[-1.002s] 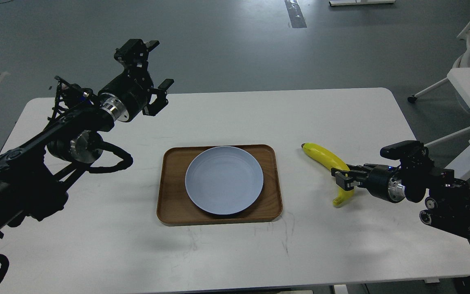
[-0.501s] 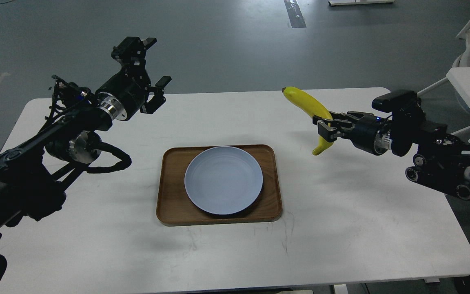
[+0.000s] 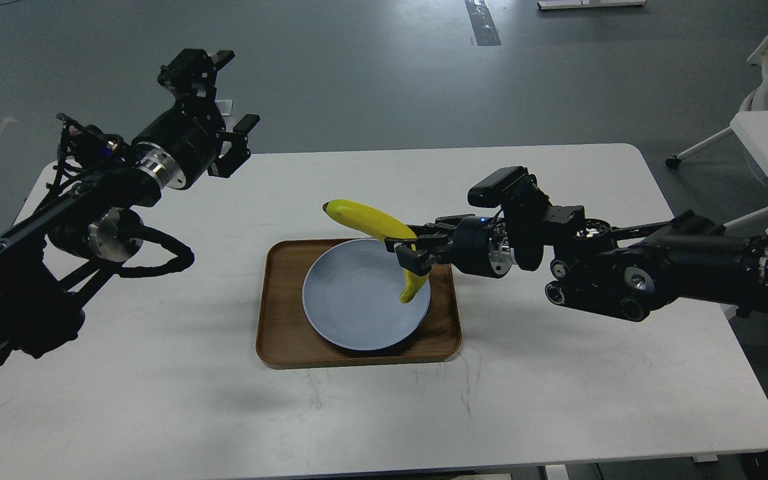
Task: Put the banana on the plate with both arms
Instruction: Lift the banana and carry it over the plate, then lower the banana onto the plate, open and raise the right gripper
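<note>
Right end effector (image 3: 412, 251) is reaching in from 3 o'clock and clamping the banana (image 3: 384, 237) around its lower-middle section, fingers closed on both sides of the fruit. The banana is hanging in the air over the 1-to-3 o'clock part of the plate (image 3: 351, 300), not lying on it: dark upper tip is pointing toward 10 o'clock past the plate's far rim, lower stem end is drooping toward 6 o'clock over the plate's right side; cannot tell whether that end is touching the surface. The pale blue plate is sitting inside the brown wooden tray (image 3: 277, 313), roughly centred in it, tray resting mid-desk (image 3: 557, 413). Left end effector (image 3: 214, 100) is hovering high at about 10 o'clock from the tray, well apart from banana and plate, fingers spread apart and gripping nothing. The left arm is coming in from 9 o'clock with a looped black cable (image 3: 164, 257) hanging under its elbow joint.
</note>
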`<action>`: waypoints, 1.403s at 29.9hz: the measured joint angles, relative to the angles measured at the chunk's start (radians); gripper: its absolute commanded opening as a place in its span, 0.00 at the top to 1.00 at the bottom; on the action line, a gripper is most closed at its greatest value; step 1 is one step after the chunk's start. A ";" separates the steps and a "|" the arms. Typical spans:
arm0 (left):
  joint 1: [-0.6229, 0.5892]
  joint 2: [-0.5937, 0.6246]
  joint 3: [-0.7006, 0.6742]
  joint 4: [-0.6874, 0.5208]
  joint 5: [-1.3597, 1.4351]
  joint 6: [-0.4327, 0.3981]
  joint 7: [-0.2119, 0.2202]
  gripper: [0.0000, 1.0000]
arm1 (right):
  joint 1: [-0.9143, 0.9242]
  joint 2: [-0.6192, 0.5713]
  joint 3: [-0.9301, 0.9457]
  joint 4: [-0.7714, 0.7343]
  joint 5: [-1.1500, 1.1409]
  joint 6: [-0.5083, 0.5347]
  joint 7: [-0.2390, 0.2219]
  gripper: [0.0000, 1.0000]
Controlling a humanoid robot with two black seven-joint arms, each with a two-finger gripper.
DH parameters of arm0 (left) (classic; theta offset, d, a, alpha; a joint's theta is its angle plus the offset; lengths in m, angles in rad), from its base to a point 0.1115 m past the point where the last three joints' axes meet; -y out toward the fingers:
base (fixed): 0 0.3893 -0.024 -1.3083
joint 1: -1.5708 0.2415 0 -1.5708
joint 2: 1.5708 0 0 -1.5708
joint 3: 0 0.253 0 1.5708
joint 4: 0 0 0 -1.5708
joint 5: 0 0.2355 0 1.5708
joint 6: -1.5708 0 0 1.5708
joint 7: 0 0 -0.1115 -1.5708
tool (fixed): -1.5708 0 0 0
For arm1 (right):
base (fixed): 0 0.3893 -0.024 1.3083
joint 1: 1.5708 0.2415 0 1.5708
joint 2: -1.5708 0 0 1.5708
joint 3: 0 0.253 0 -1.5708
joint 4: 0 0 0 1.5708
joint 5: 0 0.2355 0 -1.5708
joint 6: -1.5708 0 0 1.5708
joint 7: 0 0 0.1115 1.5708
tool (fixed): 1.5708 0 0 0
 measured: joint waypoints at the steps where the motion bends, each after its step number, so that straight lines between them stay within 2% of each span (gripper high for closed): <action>1: 0.000 0.001 0.000 0.000 0.000 0.000 0.000 0.02 | -0.005 0.007 -0.003 -0.005 0.001 0.000 0.002 0.74; 3: 0.000 0.004 -0.001 -0.001 0.000 0.000 0.000 0.02 | -0.019 0.018 -0.006 -0.013 0.009 0.000 0.006 0.70; 6: 0.000 0.017 -0.001 -0.001 0.000 -0.001 0.000 0.02 | -0.048 0.039 -0.007 -0.026 0.021 0.000 0.010 0.55; 7: -0.001 0.022 0.000 -0.001 0.000 -0.002 0.000 0.02 | -0.056 0.050 -0.007 -0.028 0.022 0.000 0.011 0.31; 9: -0.002 0.026 0.002 -0.001 0.000 -0.004 0.002 0.02 | -0.063 0.064 -0.007 -0.030 0.025 0.000 0.012 0.02; 18: -0.002 0.024 0.013 -0.001 -0.001 -0.006 0.009 0.02 | -0.053 0.073 0.015 -0.048 0.056 -0.010 0.009 0.00; 23: 0.000 0.022 0.009 0.000 -0.002 -0.009 0.004 0.02 | -0.031 0.036 0.025 -0.042 0.075 -0.008 0.008 0.00; 26: 0.000 0.015 0.003 0.000 -0.003 -0.009 0.002 0.02 | -0.024 0.003 0.099 -0.033 0.128 -0.004 0.006 0.00; 30: 0.001 0.004 -0.004 0.000 -0.014 -0.010 0.001 0.02 | -0.026 -0.050 0.253 0.004 0.332 0.002 -0.001 0.00; 36: 0.027 -0.037 -0.031 0.007 -0.019 -0.010 0.000 0.02 | -0.039 -0.143 0.498 0.075 0.797 0.057 -0.039 0.00; 42: 0.080 -0.082 -0.094 0.013 -0.022 -0.009 0.001 0.02 | -0.083 -0.187 0.674 0.079 1.136 0.095 -0.122 0.00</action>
